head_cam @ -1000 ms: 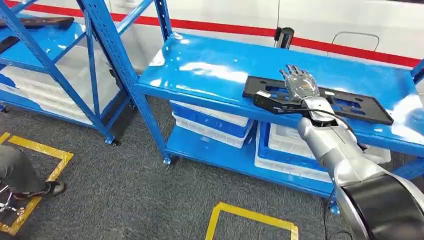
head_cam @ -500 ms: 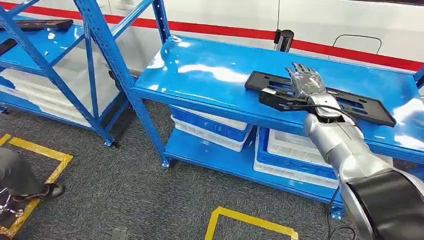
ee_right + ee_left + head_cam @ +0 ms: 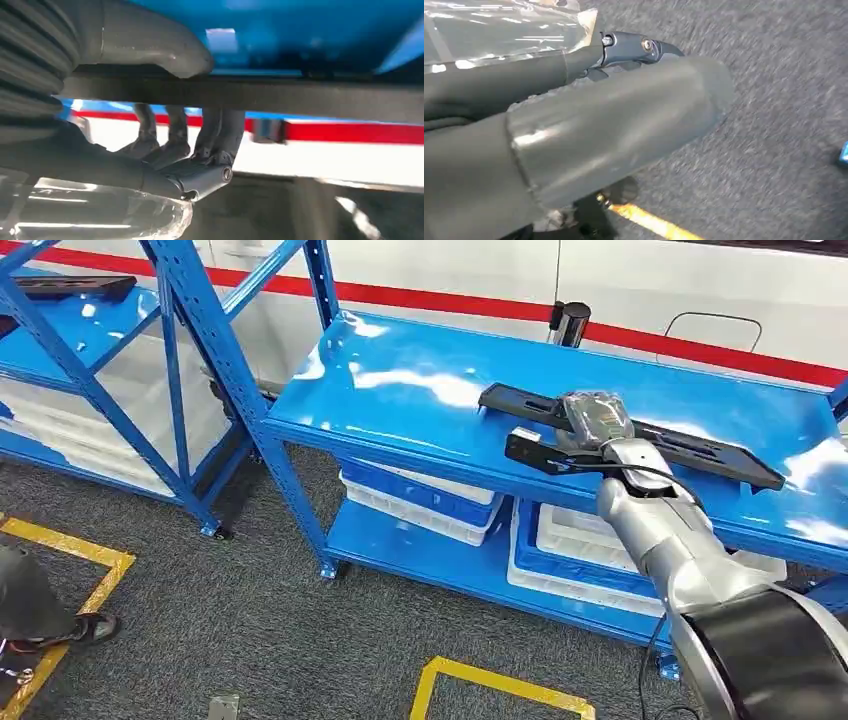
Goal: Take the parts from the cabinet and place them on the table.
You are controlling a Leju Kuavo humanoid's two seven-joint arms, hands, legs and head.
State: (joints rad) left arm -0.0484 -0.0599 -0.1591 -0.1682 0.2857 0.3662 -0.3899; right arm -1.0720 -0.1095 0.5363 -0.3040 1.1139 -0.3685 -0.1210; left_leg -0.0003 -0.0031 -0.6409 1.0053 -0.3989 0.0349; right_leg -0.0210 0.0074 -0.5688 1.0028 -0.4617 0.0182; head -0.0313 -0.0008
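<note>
Blue racks over grey carpet, white wall with a red stripe at 12 o'clock. Nearest rack is the cabinet; white bins sit on its lower shelf. Yellow floor tape at 6 o'clock.

Part is a long flat black panel lying across the top shelf near the front edge, running from centre out toward 3 o'clock. A second dark part lies on the far rack at 10 o'clock.

My right hand is on the panel left of its middle. Wrist view has the thumb on one face and the fingers curled round the other, so I read it as clamped on the panel. My left hand hangs over carpet, nothing in it; I cannot tell how far it's open.

Risk: the grip is off-centre, so on lifting the long end at 3 o'clock could sag, twist in the fingers or drag on the shelf, and the panel could slip out.
</note>
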